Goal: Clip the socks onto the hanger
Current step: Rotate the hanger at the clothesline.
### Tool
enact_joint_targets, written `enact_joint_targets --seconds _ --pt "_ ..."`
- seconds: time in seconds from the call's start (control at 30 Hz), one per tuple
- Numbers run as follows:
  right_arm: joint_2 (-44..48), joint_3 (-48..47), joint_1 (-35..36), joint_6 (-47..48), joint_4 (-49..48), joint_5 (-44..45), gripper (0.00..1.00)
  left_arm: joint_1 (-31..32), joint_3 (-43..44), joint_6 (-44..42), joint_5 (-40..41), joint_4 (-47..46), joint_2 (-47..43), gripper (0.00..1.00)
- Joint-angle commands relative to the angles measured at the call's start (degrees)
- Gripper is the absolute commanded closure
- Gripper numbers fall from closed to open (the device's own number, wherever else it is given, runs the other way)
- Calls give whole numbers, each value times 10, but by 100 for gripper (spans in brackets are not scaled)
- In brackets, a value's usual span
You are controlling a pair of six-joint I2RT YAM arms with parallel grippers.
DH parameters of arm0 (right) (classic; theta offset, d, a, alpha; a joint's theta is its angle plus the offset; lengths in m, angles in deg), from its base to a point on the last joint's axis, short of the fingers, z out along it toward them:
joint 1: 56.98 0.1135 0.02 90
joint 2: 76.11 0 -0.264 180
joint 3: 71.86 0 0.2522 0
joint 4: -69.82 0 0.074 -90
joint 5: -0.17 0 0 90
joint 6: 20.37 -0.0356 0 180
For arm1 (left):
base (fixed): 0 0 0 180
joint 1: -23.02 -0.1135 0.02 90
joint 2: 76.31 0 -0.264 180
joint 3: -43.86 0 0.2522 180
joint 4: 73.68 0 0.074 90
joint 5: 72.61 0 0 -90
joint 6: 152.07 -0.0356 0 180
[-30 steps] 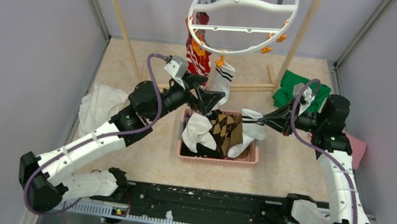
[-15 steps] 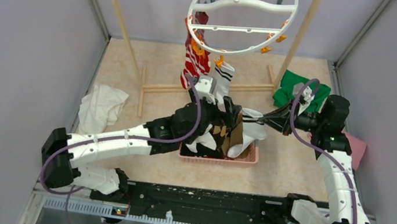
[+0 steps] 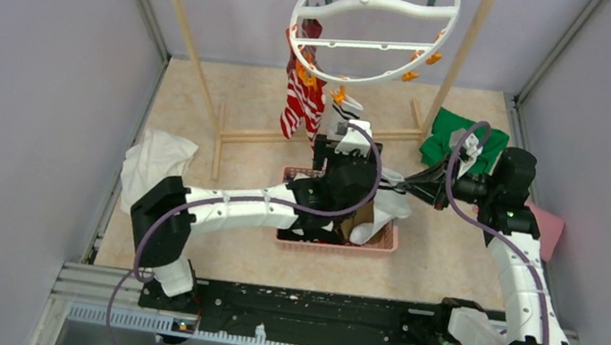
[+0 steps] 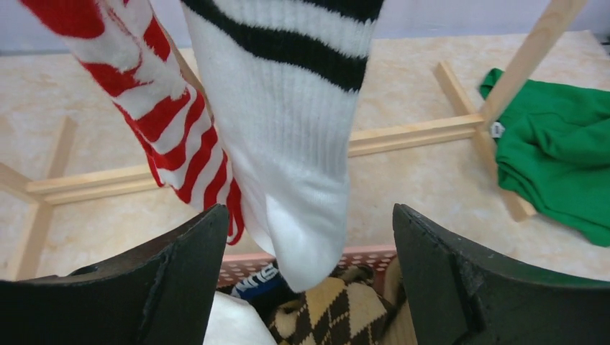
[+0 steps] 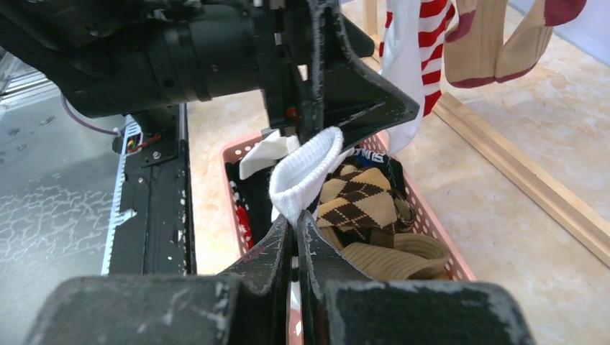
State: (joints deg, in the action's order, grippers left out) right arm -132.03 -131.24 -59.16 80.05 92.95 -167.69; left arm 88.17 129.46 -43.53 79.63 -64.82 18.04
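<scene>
The white ring hanger hangs at the top with orange and teal pegs. A red-and-white striped sock and a white sock with black bands hang from it. My left gripper stands open at the white sock's foot, above the pink basket, holding nothing. My right gripper is shut on the cuff of a black-banded white sock lifted from the basket. A brown argyle sock lies in the basket. Tan and maroon socks hang further back.
The wooden rack frame stands behind the basket. A green cloth lies back right, a pink cloth beside my right arm, and a white cloth at the left wall. A ribbed tan sock fills the basket's near end.
My left arm has swung right, from the basket's left corner to over its back edge at the hanging socks, its gripper staying open. The right arm has held still with the white sock.
</scene>
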Motion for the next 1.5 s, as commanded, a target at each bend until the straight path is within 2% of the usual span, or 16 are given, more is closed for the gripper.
enact_joint_targets --seconds 0.0,0.1,0.3,0.4,0.5,0.67,0.83,1.23,1.47 --pt "4 -2 -6 3 -12 -6 100 -21 35 -54 46 -74 24 17" --pt "4 -2 -6 4 -10 -5 100 -34 33 -59 37 -84 29 34" --pt "5 -3 -7 9 -5 -4 100 -50 -12 -84 13 -119 -10 77" --pt "4 -3 -6 10 -5 -4 100 -64 -52 -84 -25 -125 -60 87" --pt "3 -2 -6 11 -5 -4 100 -93 -101 -79 -90 -126 -115 90" --pt "2 -1 -6 11 -6 -7 100 -173 -186 -60 -270 -137 -208 91" --pt "2 1 -7 10 -8 -14 100 -238 -227 -71 -341 -152 -257 91" --pt "2 3 -6 10 -9 -27 100 -419 -212 -14 -470 -139 -236 92" --pt "1 3 -6 10 -10 -30 100 -492 -190 21 -533 -145 -210 92"
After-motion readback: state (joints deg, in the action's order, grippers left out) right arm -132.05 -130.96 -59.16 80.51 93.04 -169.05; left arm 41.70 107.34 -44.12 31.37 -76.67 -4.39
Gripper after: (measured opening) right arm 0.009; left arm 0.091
